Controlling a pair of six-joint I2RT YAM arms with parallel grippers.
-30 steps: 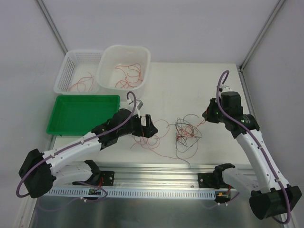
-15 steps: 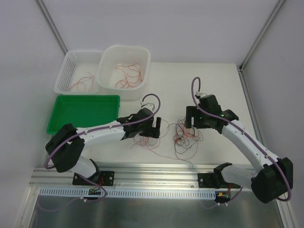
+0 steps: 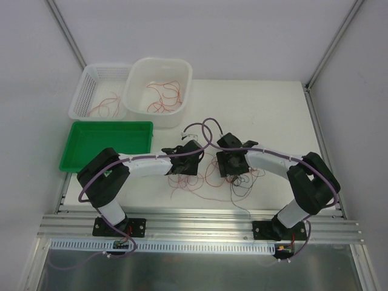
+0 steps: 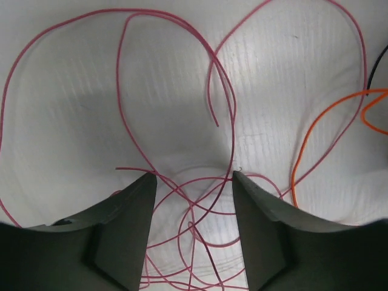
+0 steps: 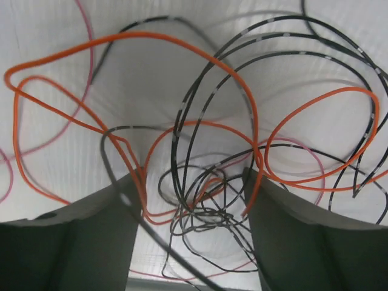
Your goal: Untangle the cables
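The cables lie mid-table as thin loose loops. In the top view, red ones [image 3: 193, 185] spread under my left gripper [image 3: 185, 165]. A black and orange tangle [image 3: 244, 180] sits under my right gripper [image 3: 233, 165]. In the left wrist view the left gripper [image 4: 194, 177] is open, low over the table, with several crossing red loops [image 4: 191, 209] lying between its fingers [image 4: 130, 233]. An orange wire [image 4: 300, 151] curves off to the right. In the right wrist view the right gripper [image 5: 193, 179] is open astride a knot of black and orange wires [image 5: 203, 209].
A white mesh basket [image 3: 91, 82] and a white tub [image 3: 138, 71], both holding red wires, stand at the back left. In front of them lies a green tray [image 3: 106, 145]. An aluminium rail [image 3: 200, 221] runs along the near table edge.
Both arms have swung in to the table's middle and come down over the wires. The left jaws have narrowed. The right gripper now sits on the black and orange tangle.
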